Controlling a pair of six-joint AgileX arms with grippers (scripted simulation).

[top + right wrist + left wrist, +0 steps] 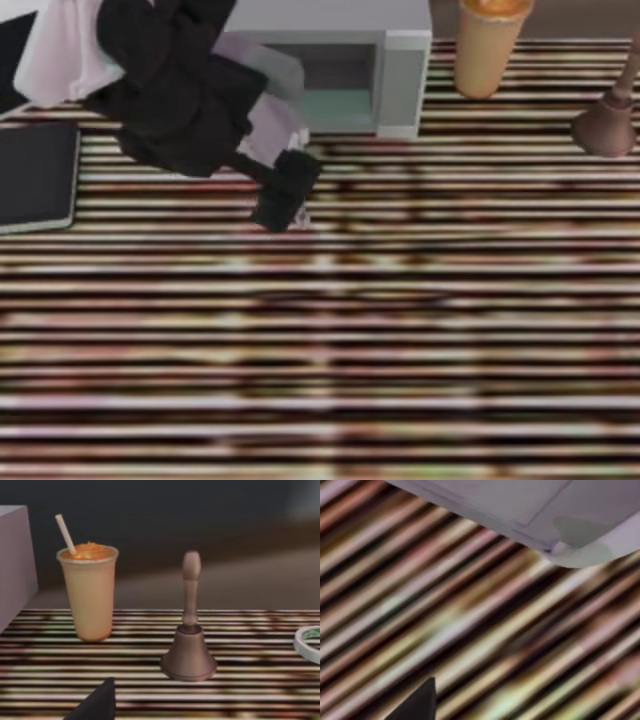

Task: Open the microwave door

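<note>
Striped bench (400, 330) lies bare in front of me. Farther back, my left arm's black pincer (283, 200) hangs just before the small light-grey boxy microwave (400, 80) at the far edge; I cannot tell how wide its fingers stand. The microwave door (272, 68) is swung out leftward, baring the pale teal cavity. Right of it stand a tan cup (487, 48) and a brown bell (608, 118).

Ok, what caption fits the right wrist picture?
A tan cup with a straw beside a brown bell on the striped table.
</note>
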